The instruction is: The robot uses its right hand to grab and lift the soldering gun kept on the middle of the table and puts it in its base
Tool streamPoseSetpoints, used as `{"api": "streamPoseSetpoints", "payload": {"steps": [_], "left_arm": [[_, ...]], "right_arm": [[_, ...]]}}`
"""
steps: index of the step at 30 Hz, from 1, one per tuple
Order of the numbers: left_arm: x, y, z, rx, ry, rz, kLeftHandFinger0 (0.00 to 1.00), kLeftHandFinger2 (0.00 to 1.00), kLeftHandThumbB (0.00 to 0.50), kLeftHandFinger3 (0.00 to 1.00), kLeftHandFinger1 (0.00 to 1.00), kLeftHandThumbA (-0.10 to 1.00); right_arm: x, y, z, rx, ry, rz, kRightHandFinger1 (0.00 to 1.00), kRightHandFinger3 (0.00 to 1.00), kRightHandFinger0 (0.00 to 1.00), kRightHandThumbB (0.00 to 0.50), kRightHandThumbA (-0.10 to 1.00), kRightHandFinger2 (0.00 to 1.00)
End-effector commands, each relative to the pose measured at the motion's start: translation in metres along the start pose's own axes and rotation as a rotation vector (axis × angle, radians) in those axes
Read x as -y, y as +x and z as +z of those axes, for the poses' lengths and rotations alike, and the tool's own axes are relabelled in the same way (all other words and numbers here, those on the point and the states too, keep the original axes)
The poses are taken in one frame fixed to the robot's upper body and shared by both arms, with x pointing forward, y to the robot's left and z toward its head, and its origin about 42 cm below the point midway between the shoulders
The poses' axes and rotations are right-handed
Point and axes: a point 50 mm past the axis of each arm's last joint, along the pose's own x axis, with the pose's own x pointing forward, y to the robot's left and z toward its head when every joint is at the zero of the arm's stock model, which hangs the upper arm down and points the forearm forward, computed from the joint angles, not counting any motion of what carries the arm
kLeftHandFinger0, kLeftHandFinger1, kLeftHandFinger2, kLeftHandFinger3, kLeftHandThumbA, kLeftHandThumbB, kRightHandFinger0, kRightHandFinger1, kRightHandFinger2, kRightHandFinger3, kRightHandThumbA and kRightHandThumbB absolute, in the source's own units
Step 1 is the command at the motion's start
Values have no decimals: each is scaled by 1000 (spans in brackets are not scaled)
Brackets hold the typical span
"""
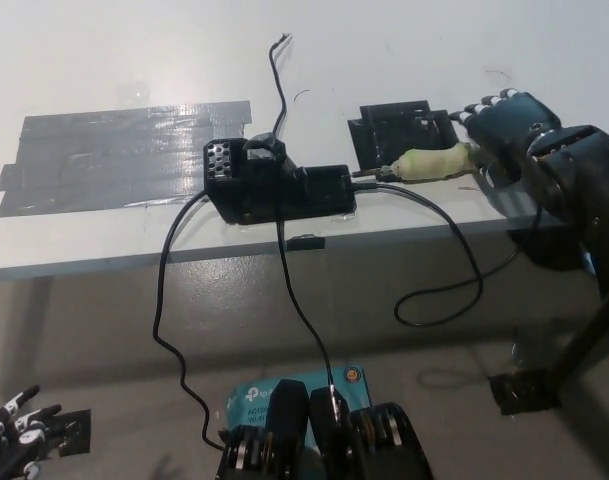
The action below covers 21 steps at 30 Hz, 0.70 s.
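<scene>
Black right hand (509,128) is curling on my soldering gun (436,163) near the desk's (104,60) front right edge, grasp unconfirmed, nothing lifted; white left hand (19,440) hangs splayed.

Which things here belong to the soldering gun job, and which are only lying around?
Job: soldering gun with pale handle; black base; right hand over the handle's end.

Lying around: grey tape patch; black bracket; left hand, low beside the table.

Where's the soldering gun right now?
Head view, right side of the table: the soldering gun lies between the black base and the right hand, just below a small black tray.
</scene>
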Motion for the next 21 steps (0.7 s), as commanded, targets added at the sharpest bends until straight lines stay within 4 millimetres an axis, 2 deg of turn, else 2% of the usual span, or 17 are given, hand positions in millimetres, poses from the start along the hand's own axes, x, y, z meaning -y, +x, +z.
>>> {"api": "streamPoseSetpoints", "payload": {"steps": [1,5,6,8,9,14,17,18,21], "left_arm": [[-3,-2,10,20,7,2,564,775,23,929,675,114],[2,0,11,24,5,-9,581,773,26,922,677,109],[2,1,11,22,6,-9,573,764,16,915,681,123],[3,1,11,23,4,-10,535,761,16,910,677,139],[3,0,12,27,5,-14,544,778,15,917,685,167],[3,1,16,33,17,-27,565,802,0,943,708,208],[4,2,16,33,21,-32,579,804,0,944,707,227],[4,2,17,33,36,-37,585,810,0,954,708,252],[4,1,18,32,54,-35,597,828,17,960,730,352]], "right_arm": [[33,0,-8,-12,29,-90,1000,1000,1000,419,400,1000],[34,1,-3,11,75,-82,1000,1000,1000,404,369,1000],[34,1,-1,9,63,-83,1000,1000,1000,430,365,1000],[33,2,0,7,54,-83,1000,1000,1000,446,355,1000],[31,4,1,4,57,-71,1000,1000,1000,457,307,1000],[26,5,5,24,94,-57,1000,1000,1000,468,224,1000],[24,5,7,25,87,-49,1000,1000,1000,469,227,1000],[22,7,11,29,87,-44,1000,1000,1000,492,239,1000],[19,9,15,33,74,-26,1000,1000,1000,500,257,1000]]}}
